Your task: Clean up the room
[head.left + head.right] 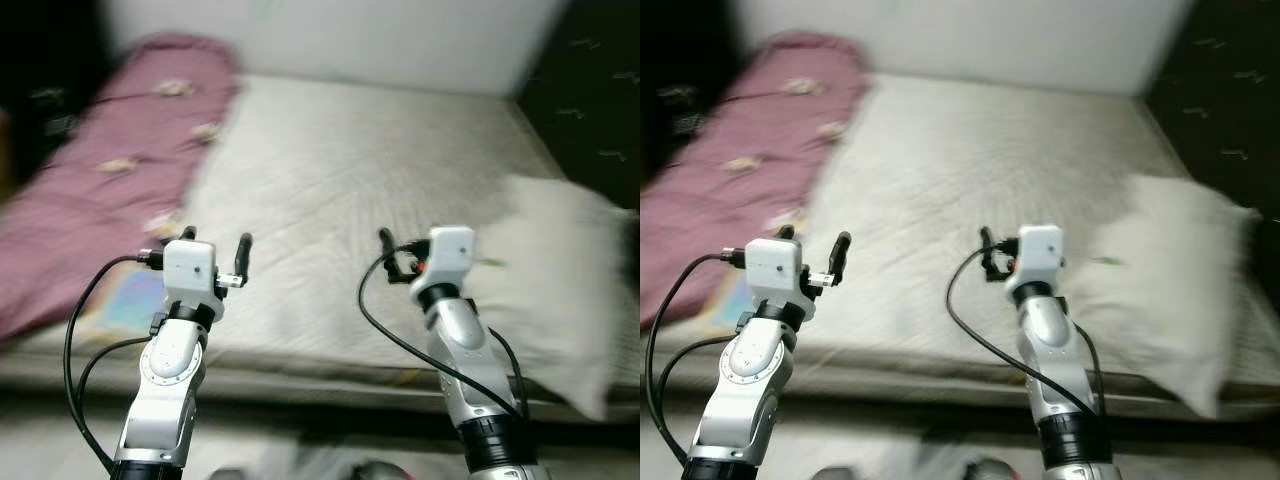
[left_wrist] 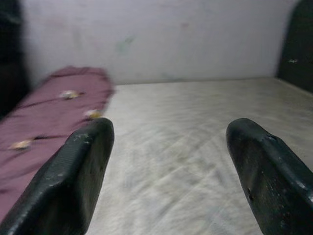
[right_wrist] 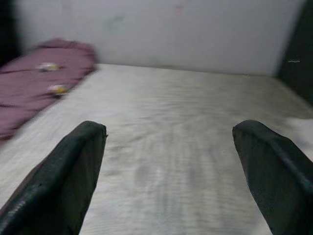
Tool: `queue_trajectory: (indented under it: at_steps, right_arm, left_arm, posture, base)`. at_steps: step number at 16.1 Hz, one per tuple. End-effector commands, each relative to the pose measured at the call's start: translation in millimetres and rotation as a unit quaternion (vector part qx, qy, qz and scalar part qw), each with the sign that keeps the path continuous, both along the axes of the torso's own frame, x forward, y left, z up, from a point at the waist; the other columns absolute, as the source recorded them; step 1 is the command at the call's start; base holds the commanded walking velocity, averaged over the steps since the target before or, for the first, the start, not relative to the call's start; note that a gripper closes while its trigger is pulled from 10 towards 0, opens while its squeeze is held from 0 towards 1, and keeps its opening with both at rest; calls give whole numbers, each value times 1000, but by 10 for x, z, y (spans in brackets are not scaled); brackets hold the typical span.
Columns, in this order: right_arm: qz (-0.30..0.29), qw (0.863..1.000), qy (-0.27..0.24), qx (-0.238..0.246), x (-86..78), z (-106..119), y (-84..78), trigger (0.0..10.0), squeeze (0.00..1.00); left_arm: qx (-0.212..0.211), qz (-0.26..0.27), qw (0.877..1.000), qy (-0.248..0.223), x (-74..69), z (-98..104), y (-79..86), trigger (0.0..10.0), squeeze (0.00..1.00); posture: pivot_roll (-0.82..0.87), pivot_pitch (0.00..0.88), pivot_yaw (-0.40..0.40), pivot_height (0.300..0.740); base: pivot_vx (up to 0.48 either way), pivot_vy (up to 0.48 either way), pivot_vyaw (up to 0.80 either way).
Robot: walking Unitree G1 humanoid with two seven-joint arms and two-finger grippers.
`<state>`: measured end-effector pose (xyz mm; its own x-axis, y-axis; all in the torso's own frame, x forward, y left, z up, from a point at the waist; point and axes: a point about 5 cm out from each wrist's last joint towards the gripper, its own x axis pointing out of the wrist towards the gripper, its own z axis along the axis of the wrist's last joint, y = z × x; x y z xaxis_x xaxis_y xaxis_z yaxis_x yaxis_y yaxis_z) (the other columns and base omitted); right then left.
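A big bed (image 1: 330, 170) with a pale sheet runs from near to far. A purple blanket (image 1: 110, 170) lies long along its left side, pointing far. A white pillow (image 1: 555, 280) sits on the near right. The left end effector (image 1: 215, 250) and right end effector (image 1: 400, 250) hover over the near edge, both wide open and holding nothing.

No text, label, brand, number or sign can be read anywhere; the frames are blurred. The colourful flat item (image 1: 128, 300) at the bed's (image 1: 340, 170) near edge, about 9 o'clock, carries print too smeared to decipher.
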<state>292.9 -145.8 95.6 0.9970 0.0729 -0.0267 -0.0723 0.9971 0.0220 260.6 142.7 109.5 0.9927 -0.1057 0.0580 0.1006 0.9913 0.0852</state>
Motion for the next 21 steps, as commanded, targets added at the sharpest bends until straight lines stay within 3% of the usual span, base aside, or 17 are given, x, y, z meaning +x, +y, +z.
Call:
queue_trajectory:
  at_steps: [1,8,21]
  right_arm:
    - [-6,1000,0,-1,3,13,-36,10000,0]
    - [-12,1000,0,1,13,17,-44,10000,0]
    - [-11,1000,1,-3,16,-4,-59,10000,0]
  left_arm:
    - [4,1,1000,7,-17,-32,-32,10000,0]
    - [22,7,1000,8,10,-28,-21,10000,0]
    - [22,-5,1000,11,9,-47,-60,10000,0]
  posture:
    - [12,0,-52,740]
    - [14,0,-43,740]
    - [14,0,-45,740]
  base:
    - [0,0,0]
    - [0,0,0]
    - [0,-310,-36]
